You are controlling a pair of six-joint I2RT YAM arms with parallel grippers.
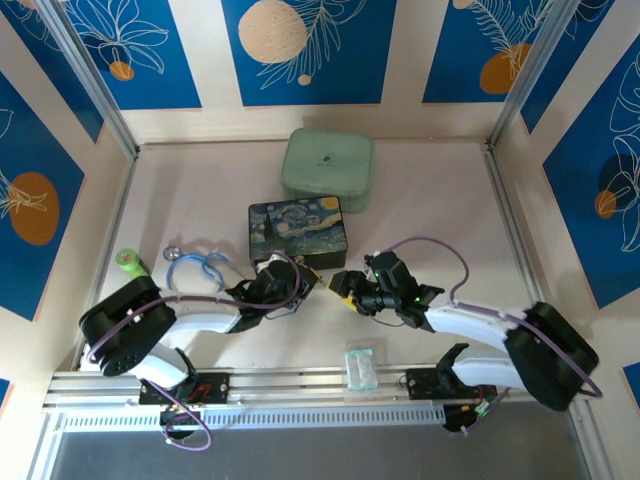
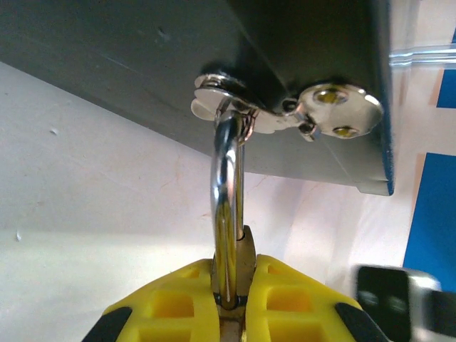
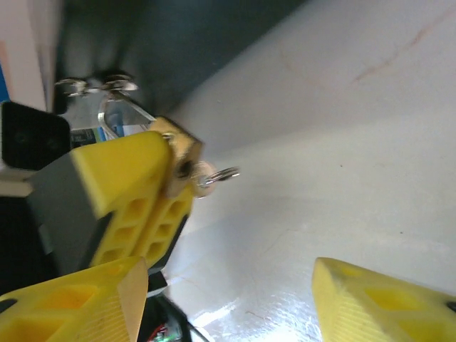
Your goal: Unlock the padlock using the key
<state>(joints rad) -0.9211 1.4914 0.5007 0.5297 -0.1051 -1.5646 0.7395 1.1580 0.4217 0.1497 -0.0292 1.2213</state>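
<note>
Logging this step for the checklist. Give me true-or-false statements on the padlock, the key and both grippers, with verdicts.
1. The left gripper is shut on the padlock. True.
2. The shackle hangs free of the box's clasp. False: it passes through the clasp.
3. The key sticks out of the padlock. True.
4. The right gripper is clamped on the key. False: its jaws stand open, apart from the key.
</note>
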